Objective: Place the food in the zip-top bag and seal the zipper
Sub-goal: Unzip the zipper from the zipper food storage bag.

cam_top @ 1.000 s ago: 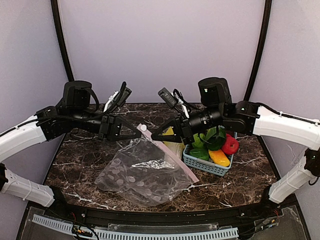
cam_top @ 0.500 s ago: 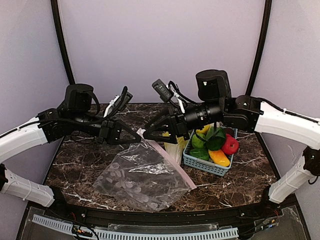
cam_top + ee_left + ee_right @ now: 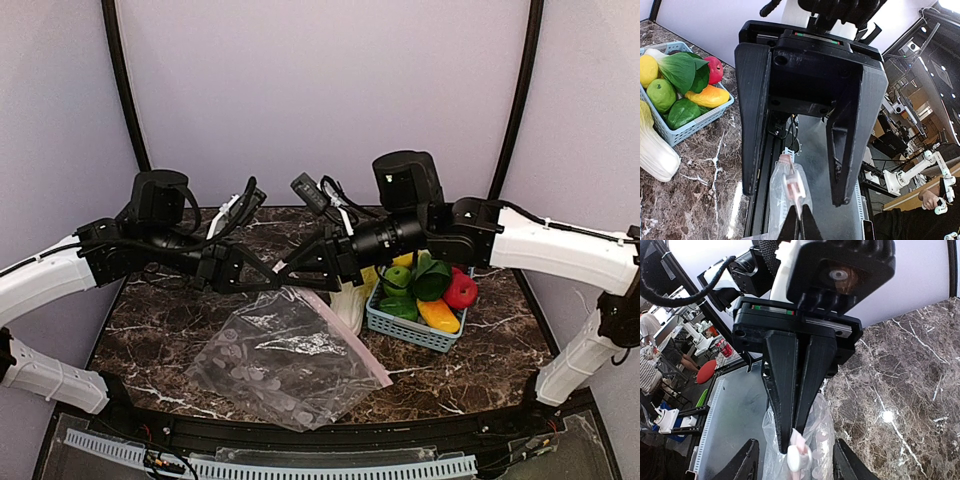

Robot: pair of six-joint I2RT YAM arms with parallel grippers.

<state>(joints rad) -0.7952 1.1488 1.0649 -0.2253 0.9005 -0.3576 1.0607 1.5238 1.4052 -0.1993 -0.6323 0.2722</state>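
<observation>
Left gripper (image 3: 800,222) has its two black fingers pressed together on the thin pinkish press-seal strip (image 3: 345,330) of the clear, floppy plastic zip-top bag with a faint dotted pattern (image 3: 280,350). It pinches the strip close to one end, where a small white tab (image 3: 792,458) sticks out. The right gripper (image 3: 798,460) faces it head-on with its fingers apart. One finger stands on each side of that same corner of the bag, and neither is seen pressing on it.

The pinched corner is held up off the dark brown marble-patterned table (image 3: 160,310) between the two wrists. The rest of the bag slopes down and lies crumpled on the tabletop toward the near edge. The pinkish strip runs along the bag's right-hand edge, down from the lifted corner.

All the toy produce is outside the bag. The long pale yellow-white napa cabbage (image 3: 655,155) lies on the table against the left side of a light-blue slotted plastic basket (image 3: 415,330), to the right of the bag. In the basket are a yellow lemon (image 3: 647,70), a round green apple (image 3: 661,95), an orange-yellow pepper (image 3: 438,315) and a red fruit (image 3: 460,290). A green leafy vegetable (image 3: 682,70) lies across the top of them. The right forearm reaches over the basket from the right, so part of its contents is hidden in the overhead view
</observation>
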